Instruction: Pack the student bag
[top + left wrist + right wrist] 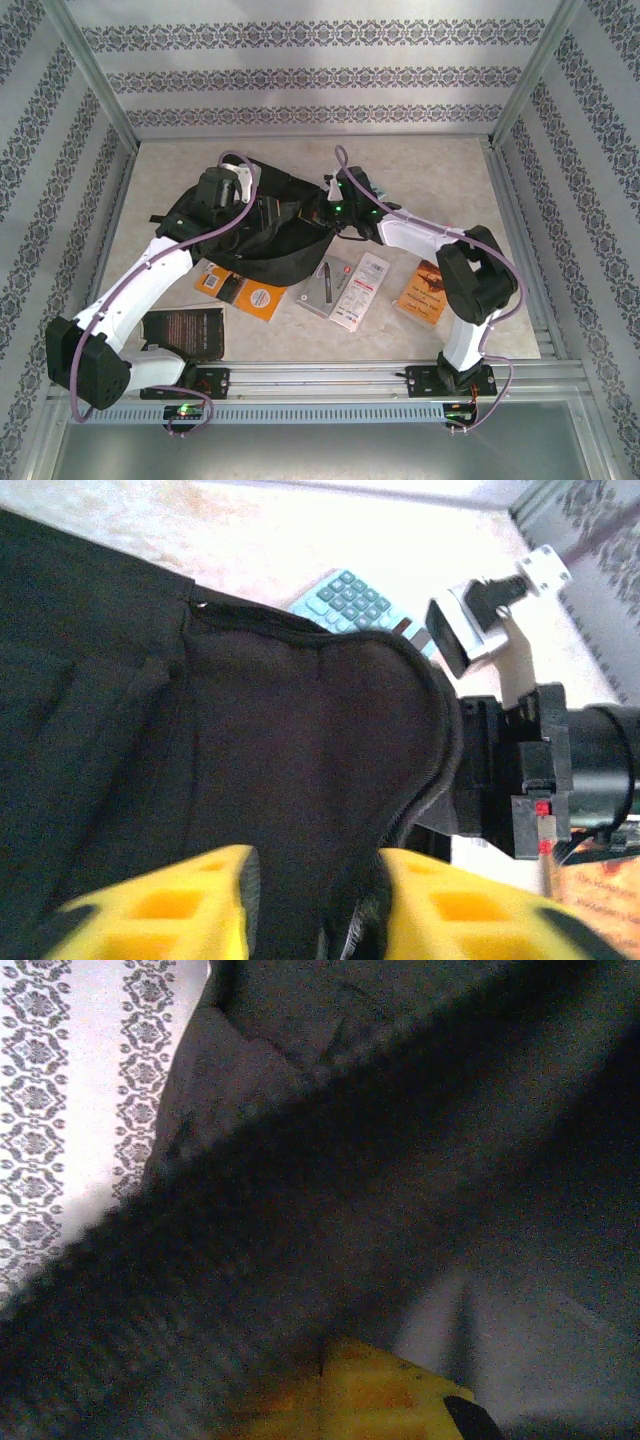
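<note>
Beige tabletop (430, 170) inside patterned walls (300, 80). Black soft fabric student bag (290, 245) lies left of centre overhead. Right gripper (330, 218) closed, apparently pinching flap edge, likely holding mouth open. Left gripper (315, 880) jaws parted astride fabric, gripping nothing.

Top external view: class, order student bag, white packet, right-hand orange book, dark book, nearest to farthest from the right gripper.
1. student bag, at the right gripper
2. white packet, centre
3. orange book, right
4. dark book, near left
</note>
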You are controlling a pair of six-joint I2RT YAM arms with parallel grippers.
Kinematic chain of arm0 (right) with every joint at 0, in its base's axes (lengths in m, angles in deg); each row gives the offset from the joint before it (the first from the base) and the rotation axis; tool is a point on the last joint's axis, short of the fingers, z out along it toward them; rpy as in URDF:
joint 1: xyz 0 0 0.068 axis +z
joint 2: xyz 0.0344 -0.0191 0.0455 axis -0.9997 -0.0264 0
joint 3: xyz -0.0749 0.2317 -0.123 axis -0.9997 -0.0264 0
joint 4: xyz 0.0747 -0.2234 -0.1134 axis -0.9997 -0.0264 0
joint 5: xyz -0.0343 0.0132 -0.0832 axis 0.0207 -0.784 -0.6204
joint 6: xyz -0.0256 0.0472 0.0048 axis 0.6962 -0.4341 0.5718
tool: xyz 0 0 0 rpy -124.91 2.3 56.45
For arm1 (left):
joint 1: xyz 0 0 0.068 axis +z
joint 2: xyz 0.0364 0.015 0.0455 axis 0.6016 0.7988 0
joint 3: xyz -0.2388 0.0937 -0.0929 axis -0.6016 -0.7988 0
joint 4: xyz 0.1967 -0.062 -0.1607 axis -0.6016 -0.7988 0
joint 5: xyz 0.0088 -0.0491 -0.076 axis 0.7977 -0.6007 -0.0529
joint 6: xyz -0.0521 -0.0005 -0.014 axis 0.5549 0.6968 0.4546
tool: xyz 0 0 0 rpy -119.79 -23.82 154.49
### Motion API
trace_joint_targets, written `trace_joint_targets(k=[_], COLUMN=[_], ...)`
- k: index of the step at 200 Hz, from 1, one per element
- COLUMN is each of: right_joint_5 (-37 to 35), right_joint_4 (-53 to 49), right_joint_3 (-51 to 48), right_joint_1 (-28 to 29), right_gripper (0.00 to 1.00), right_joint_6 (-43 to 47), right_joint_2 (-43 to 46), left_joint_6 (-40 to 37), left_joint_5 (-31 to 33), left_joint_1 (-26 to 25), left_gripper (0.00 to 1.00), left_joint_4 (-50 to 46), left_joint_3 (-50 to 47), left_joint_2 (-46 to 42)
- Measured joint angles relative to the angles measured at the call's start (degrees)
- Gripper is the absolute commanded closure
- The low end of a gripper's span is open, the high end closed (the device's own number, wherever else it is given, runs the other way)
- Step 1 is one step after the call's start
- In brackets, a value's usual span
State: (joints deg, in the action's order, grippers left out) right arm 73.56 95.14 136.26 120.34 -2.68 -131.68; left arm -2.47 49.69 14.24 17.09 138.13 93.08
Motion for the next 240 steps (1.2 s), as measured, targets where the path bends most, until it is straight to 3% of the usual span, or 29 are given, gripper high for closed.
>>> trace_joint_targets(k=[17, 36, 129, 240], right_joint_5=[1.0, 1.5, 2.1, 6.6], right_joint_4=[2.1, 4.7, 8.9, 17.7], right_joint_3=[1.0, 2.0, 1.9, 1.8], right_joint_1=[0.5, 0.6, 0.4, 0.2], right_gripper=[1.00, 1.00, 1.00, 1.00], right_joint_6=[-2.1, -2.9, -2.9, -7.2], right_joint_2=[-0.9, -0.9, -0.9, -1.2], left_joint_6=[-1.5, -2.8, -7.2, -7.1], left_joint_5=[0.0, 0.5, -1.6, -3.3], left_joint_1=[0.0, 0.0, 0.0, 1.4], left_gripper=[0.36, 0.32, 0.33, 0.29], left_joint_4=[-2.5, -4.5, -8.7, -10.5], left_joint_3=[3.9, 8.3, 19.8, 24.7], left_joint_2=[2.1, 4.7, 20.2, 17.8])
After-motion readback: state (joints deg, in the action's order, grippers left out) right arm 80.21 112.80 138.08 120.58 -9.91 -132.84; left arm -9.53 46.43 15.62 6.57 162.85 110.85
